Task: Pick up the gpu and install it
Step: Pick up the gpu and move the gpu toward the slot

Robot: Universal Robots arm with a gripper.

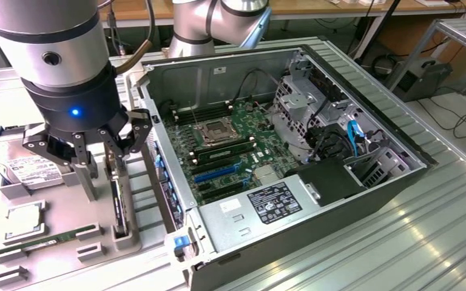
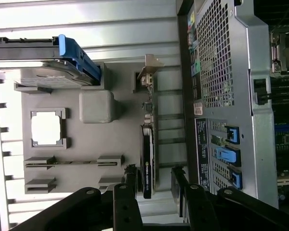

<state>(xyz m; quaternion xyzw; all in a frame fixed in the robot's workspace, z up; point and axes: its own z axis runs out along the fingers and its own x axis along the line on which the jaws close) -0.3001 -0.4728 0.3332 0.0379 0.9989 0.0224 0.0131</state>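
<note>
Jaws part open, nothing held. Gpu (image 2: 148, 159) stands on edge in grey holder (image 1: 129, 233), just beside open computer case (image 1: 395, 182), not yet lifted. Jaws hang above it, and in wrist view one finger sits either side of card's end. Step in hand, I judge: lining up for pick. Pick calls for straight descent, squeeze on flat faces, clear of holder posts.

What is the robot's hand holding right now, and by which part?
Nothing. The hand is open, hovering over the gpu, which stands on edge in its gray holder.
</note>
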